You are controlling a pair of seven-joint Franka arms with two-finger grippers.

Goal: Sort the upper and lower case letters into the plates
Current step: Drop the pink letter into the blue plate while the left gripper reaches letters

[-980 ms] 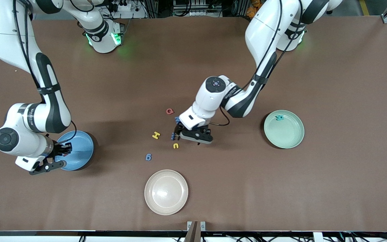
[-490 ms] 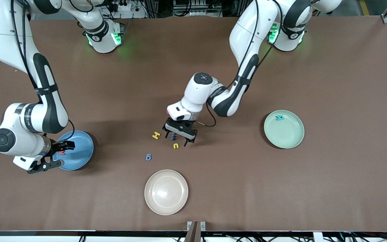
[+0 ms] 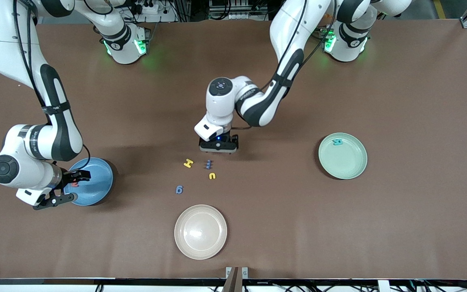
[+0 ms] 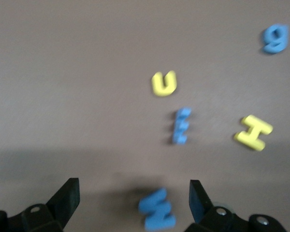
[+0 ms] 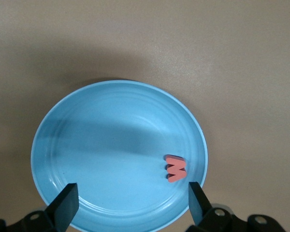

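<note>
Taking the brown table (image 3: 399,211) as a clock face seen from the front camera, the cream plate (image 3: 200,231) lies at six, the mint green plate (image 3: 342,155) at three and the blue plate (image 3: 93,181) near eight.

The right gripper (image 3: 65,187) hangs over the blue plate's edge, claw spread and empty. The left gripper (image 3: 218,147) is near the centre, claw also spread and holding nothing, with a blue zigzag letter (image 4: 157,216) lying on the table between its fingers.

A red W (image 5: 175,168) lies in the blue plate and a teal letter (image 3: 337,141) at twelve in the mint one. The yellow H (image 3: 188,163) has a blue E (image 3: 208,164) at its three, a yellow u (image 3: 212,175) at its four and a blue g (image 3: 179,189) at its seven.
</note>
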